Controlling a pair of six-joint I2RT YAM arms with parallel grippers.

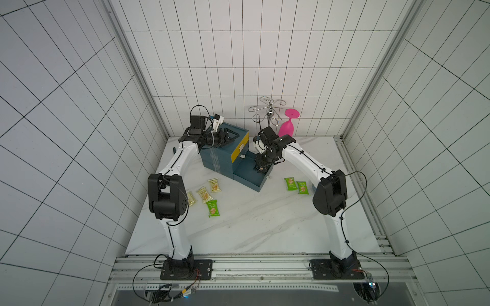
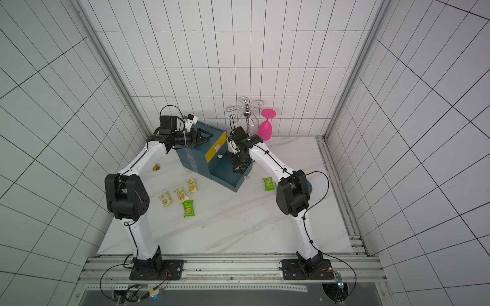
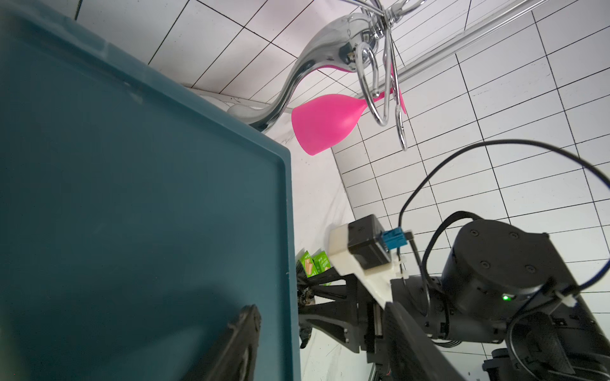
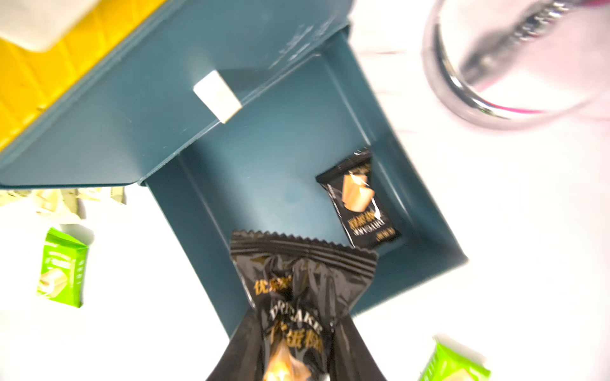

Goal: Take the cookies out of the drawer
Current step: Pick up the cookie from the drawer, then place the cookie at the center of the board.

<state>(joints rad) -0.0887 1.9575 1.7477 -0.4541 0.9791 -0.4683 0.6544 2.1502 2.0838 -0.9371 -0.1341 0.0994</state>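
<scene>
R pincer [image 4: 297,356] clenched on one black packet [image 4: 297,290] above open drawer [image 4: 264,165]; 2nd black packet [image 4: 358,201] lies below it, inside. L pincer [image 1: 233,138] released over cabinet [image 1: 214,161], prob. steadying it. Other cookies [image 1: 204,194] out on counter [image 1: 252,225].

The packet [image 4: 297,280] at the right gripper [image 1: 260,169] is black with gold lettering, the drawer [image 4: 264,158] beneath teal, the drawer front [image 4: 39,82] beyond yellow.

Marble worktop [image 1: 252,225] bears a teal cabinet [image 1: 220,159]; three yellow packets [image 1: 204,194] and a green packet [image 1: 213,208] lie before it, two green packets [image 1: 291,183] beside its drawer [image 1: 252,181].
</scene>
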